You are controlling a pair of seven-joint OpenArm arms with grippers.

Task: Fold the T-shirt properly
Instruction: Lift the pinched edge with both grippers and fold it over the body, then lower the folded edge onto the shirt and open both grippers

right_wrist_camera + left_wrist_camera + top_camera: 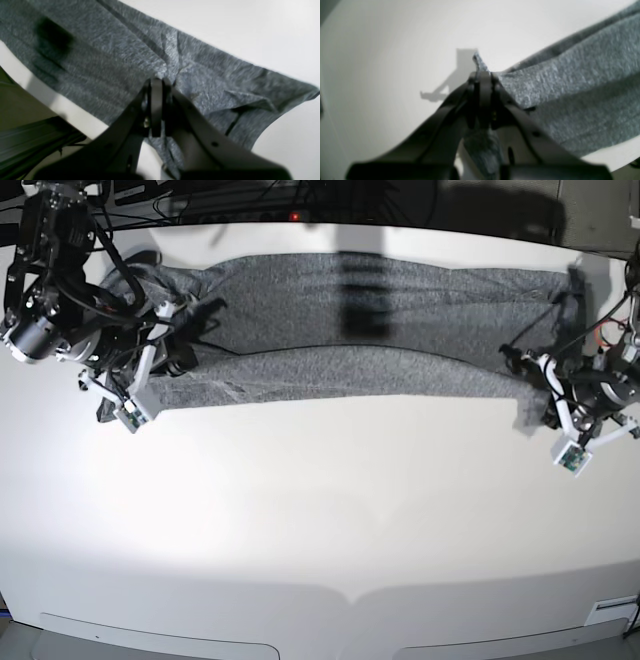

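From the base view I see a white surface with the T-shirt stretched in a long dark-grey band across its far half, running nearly from one side to the other.

At the left of that view is my right arm. Its right tool sits at the near edge of the cloth's left end. In the right wrist view the right tool has its two dark fingers pressed together on a gathered pucker of the mottled grey knit, with creases radiating from the pinch and fabric passing beneath the fingers. The cloth spreads away on both sides of it, over the white surface.

Across the middle, a fold line runs lengthwise through the shirt, the nearer strip lying lighter than the farther one.

At the right of the base view is my left arm. In the left wrist view the left tool is closed on a corner of the shirt, a small tip of fabric poking out beyond the fingertips. This corner is lifted off the surface.
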